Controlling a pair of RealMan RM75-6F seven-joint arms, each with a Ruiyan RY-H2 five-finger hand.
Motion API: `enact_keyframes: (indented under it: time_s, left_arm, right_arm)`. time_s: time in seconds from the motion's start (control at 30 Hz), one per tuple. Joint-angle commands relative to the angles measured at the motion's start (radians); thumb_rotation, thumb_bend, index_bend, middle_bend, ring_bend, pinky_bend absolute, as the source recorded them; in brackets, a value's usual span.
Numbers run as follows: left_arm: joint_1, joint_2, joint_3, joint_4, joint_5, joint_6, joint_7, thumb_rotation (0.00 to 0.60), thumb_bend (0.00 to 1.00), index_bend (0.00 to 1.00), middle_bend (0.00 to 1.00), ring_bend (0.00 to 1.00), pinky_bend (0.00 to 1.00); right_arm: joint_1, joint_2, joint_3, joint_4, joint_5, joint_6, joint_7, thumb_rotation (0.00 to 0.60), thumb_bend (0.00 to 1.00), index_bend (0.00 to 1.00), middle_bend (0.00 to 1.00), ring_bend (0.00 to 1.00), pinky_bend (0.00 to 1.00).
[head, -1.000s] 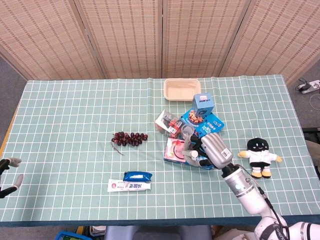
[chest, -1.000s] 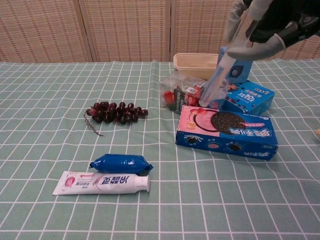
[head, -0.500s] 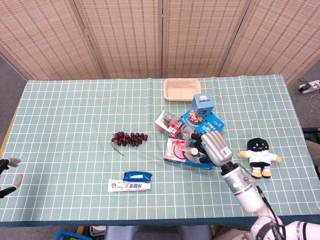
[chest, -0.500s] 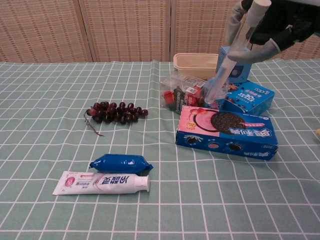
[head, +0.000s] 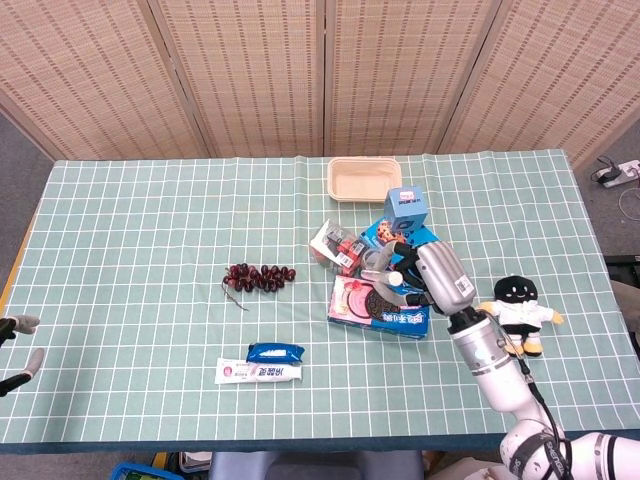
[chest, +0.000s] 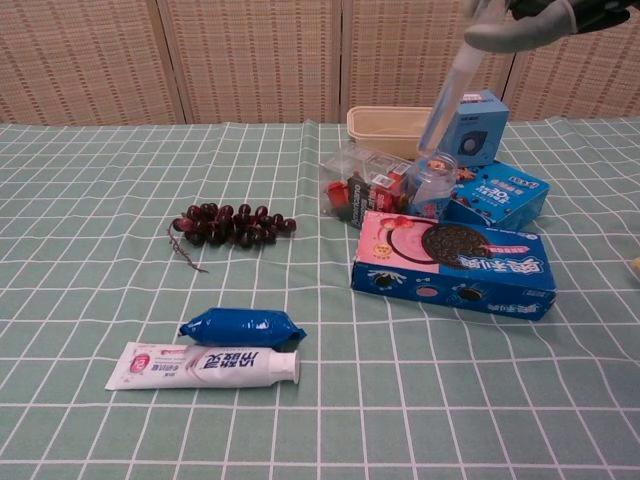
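My right hand (head: 430, 282) hangs above the pink and blue Oreo box (head: 375, 303) and grips the top of a thin clear bluish tube (chest: 445, 95). In the chest view the hand (chest: 525, 18) sits at the top edge. The tube slants down to the left, and its lower tip hangs just above a small clear jar (chest: 433, 187). Only the fingers of my left hand (head: 20, 345) show, at the far left edge of the head view; they are apart and hold nothing.
Around the jar lie a clear pack of red items (chest: 365, 185), a blue cookie box (chest: 500, 195), a small blue carton (chest: 478, 125) and a beige container (chest: 392, 128). Grapes (chest: 232, 224), a blue packet (chest: 242, 327) and toothpaste (chest: 205, 365) lie left. A plush toy (head: 517, 310) lies right.
My right hand has risen and drawn back, lifting the tube's lower end from in front of the clear jar to above it. The left hand has barely moved.
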Motion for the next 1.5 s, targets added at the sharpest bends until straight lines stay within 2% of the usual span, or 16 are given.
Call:
enact_keyframes:
  time_s: [0.03, 0.3, 0.63, 1.13, 1.5]
  left_arm:
    - [0.0, 0.001, -0.001, 0.0, 0.0, 0.001, -0.002, 0.6, 0.33, 0.47, 0.45, 0.44, 0.63]
    - [-0.001, 0.002, -0.001, 0.002, -0.003, -0.005, -0.009, 0.6, 0.33, 0.47, 0.45, 0.44, 0.63]
    - [0.001, 0.006, -0.005, 0.004, -0.009, -0.003, -0.022, 0.6, 0.33, 0.47, 0.45, 0.44, 0.63]
    - [0.007, 0.011, -0.004, 0.001, -0.001, 0.01, -0.031, 0.6, 0.33, 0.47, 0.45, 0.44, 0.63]
    - [0.012, 0.016, -0.006, 0.002, -0.002, 0.016, -0.046, 0.6, 0.33, 0.47, 0.45, 0.44, 0.63]
  right_arm:
    - [0.009, -0.006, 0.016, 0.009, 0.037, 0.013, -0.044, 0.6, 0.43, 0.72, 1.0, 1.0, 1.0]
    - [0.032, -0.035, 0.036, 0.059, 0.103, 0.009, -0.091, 0.6, 0.43, 0.72, 1.0, 1.0, 1.0]
    - [0.056, -0.071, 0.041, 0.137, 0.161, -0.024, -0.088, 0.6, 0.43, 0.72, 1.0, 1.0, 1.0]
    - [0.079, -0.119, 0.029, 0.205, 0.179, -0.059, -0.069, 0.6, 0.43, 0.72, 1.0, 1.0, 1.0]
    - [0.113, -0.176, 0.029, 0.294, 0.219, -0.11, -0.063, 0.6, 0.43, 0.72, 1.0, 1.0, 1.0]
